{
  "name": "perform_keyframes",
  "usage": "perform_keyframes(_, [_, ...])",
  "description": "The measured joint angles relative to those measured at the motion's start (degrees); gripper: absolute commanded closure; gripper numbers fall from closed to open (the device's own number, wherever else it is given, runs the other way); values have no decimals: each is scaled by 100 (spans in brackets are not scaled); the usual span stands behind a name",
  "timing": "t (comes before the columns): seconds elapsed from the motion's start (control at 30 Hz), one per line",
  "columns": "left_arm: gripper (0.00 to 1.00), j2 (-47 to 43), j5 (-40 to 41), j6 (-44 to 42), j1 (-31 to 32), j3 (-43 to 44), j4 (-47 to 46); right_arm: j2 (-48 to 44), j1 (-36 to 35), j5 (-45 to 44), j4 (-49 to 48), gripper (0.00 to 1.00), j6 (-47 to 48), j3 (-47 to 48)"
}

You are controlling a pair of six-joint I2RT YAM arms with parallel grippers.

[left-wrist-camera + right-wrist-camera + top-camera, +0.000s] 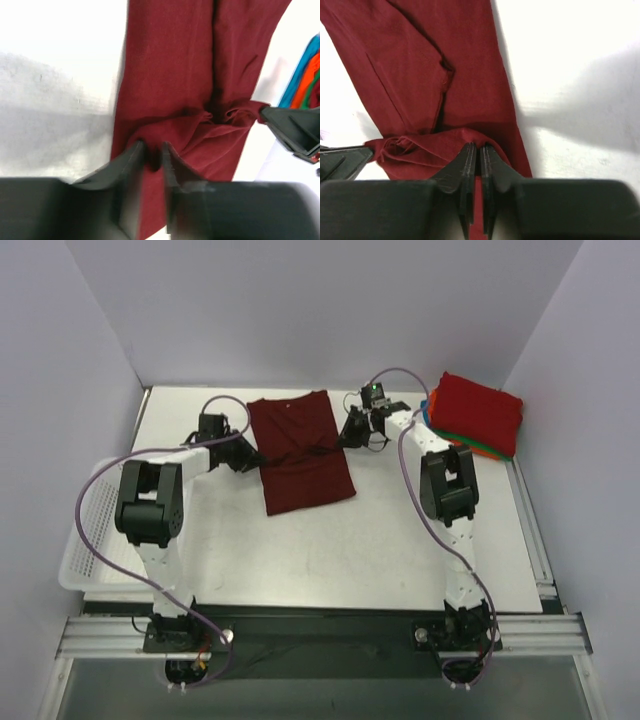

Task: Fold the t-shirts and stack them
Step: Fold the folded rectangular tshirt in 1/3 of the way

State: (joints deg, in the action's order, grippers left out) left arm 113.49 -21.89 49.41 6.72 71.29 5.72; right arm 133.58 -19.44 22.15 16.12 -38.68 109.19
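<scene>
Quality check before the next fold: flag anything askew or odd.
The maroon t-shirt lies slightly tilted and puckers across its middle, where the left gripper and right gripper pinch opposite edges. The folded stack looks tidy.

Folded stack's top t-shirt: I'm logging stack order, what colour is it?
Bright red folded cloth t-shirt, best seen in top external view.

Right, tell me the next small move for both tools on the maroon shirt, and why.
Probably raise both together a little. The left tool and right tool are each shut on opposite side edges of the maroon shirt, the rest lying flat, so an even lift should start the fold.
</scene>
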Motion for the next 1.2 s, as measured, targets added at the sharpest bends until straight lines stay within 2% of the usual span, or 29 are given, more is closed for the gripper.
perform_keyframes(0.07, [44,55,-103,26,-57,0,-129,72,9,28,9,76,11,155])
perform_keyframes(0.13, [37,85,-195,70,-125,0,-267,96,31,61,13,64,37,249])
perform_keyframes(0.23, [32,74,-299,107,-221,0,-459,87,70,90,15,45,111,271])
perform_keyframes(0.37, [31,-223,-278,98,-245,-214,-590,-76,79,57,37,41,289,20])
perform_keyframes(0.5, [42,-839,-81,48,-7,-522,-544,-629,52,-70,111,43,422,-557])
perform_keyframes(0.53, [52,-979,-35,35,107,-579,-540,-804,33,-118,92,43,450,-734])
perform_keyframes(0.63, [62,-1239,83,-9,483,-704,-577,-1338,-70,-223,35,44,514,-1250])
perform_keyframes(0.67, [69,-1276,114,-13,621,-754,-584,-1499,-129,-269,7,44,533,-1425])
perform_keyframes(0.77, [77,-1296,273,-7,1027,-984,-610,-1827,-382,-376,-157,46,568,-1921])
perform_keyframes(1.0, [89,-1038,551,39,1370,-1443,-621,-1860,-728,-389,-483,49,570,-2830])
perform_keyframes(1.2, [92,-981,765,114,1464,-1921,-881,-1976,-570,-234,-1134,50,374,-3554])
